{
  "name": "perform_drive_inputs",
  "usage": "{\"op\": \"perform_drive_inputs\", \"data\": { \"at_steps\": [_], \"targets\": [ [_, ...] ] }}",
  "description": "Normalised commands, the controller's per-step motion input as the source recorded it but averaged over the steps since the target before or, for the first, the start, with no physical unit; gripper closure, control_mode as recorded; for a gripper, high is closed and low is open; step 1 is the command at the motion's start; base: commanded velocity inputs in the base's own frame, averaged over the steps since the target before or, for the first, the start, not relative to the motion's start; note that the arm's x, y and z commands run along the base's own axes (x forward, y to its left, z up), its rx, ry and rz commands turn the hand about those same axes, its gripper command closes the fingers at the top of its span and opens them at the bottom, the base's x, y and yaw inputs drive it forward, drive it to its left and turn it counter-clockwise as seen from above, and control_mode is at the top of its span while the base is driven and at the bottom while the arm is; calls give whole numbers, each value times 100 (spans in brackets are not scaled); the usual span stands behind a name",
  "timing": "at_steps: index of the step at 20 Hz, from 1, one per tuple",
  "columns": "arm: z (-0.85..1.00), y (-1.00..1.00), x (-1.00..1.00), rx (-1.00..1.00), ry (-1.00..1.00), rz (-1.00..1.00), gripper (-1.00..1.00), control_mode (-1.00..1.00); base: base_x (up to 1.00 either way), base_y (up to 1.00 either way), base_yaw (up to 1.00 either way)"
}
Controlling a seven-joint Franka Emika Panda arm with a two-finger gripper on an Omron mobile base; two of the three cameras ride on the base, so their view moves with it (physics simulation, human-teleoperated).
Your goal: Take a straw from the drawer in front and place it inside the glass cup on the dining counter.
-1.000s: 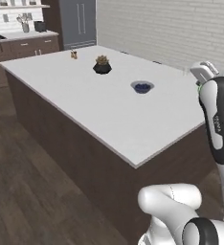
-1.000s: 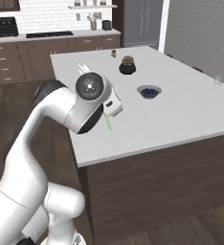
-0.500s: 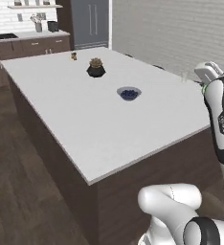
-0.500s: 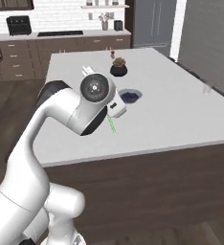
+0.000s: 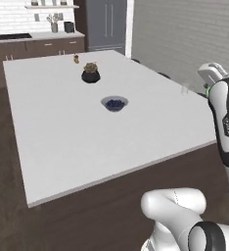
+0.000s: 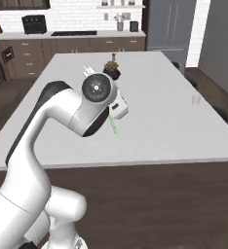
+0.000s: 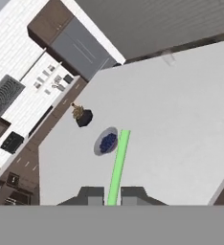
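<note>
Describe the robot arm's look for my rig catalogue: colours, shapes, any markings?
The arm is glossy white with rounded, tube-like links and dark grey joints. One joint ends in a round dark cap with a pale centre. A small green light glows near the wrist, and grey lettering runs along the forearm. The gripper has two small dark, blocky fingertips.

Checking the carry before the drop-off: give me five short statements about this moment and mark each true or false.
1. The gripper is shut on the straw. True.
2. The straw already stands in the glass cup. False: the cup is empty, near the counter's right edge.
3. The blue bowl sits on the dining counter. True.
4. The potted plant stands inside the bowl. False: it stands apart, farther back.
5. The straw is red. False: bright green.
</note>
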Motion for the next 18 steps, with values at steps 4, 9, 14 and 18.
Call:
{"op": "perform_drive_inputs", "data": {
  "at_steps": [4,9,14,18],
  "targets": [
    [0,0,0,0,0,0,100,100,0,-100,23],
    [0,0,0,0,0,0,100,100,0,-100,23],
    [0,0,0,0,0,0,100,100,0,-100,24],
    [0,0,0,0,0,0,100,100,0,-100,26]
  ]
}}
